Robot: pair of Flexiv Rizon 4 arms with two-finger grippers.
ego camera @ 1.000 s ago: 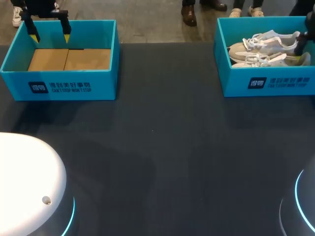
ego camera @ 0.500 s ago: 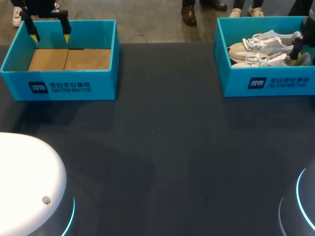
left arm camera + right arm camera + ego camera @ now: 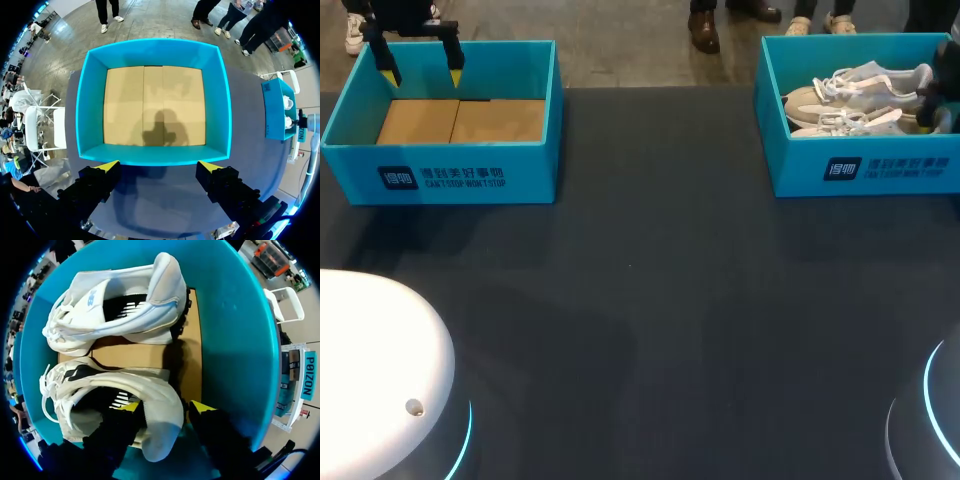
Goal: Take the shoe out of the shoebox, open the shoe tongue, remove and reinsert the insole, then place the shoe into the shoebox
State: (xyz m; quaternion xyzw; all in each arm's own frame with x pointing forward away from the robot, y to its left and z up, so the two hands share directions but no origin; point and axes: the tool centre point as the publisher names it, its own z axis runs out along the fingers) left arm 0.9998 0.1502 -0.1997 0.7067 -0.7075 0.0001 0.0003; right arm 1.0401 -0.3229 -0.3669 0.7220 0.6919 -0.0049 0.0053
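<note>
Teal shoebox [image 3: 865, 165] sits at the far right of the worktop [image 3: 660, 300] with two white shoes lying in it. Right claw [image 3: 165, 408] is down inside, fingers apart, straddling the heel of the nearer shoe [image 3: 150, 390]. The other shoe [image 3: 125, 300] lies alongside. Left claw [image 3: 159, 167] hangs spread wide over the left box [image 3: 90, 110], cardboard floor showing.
</note>
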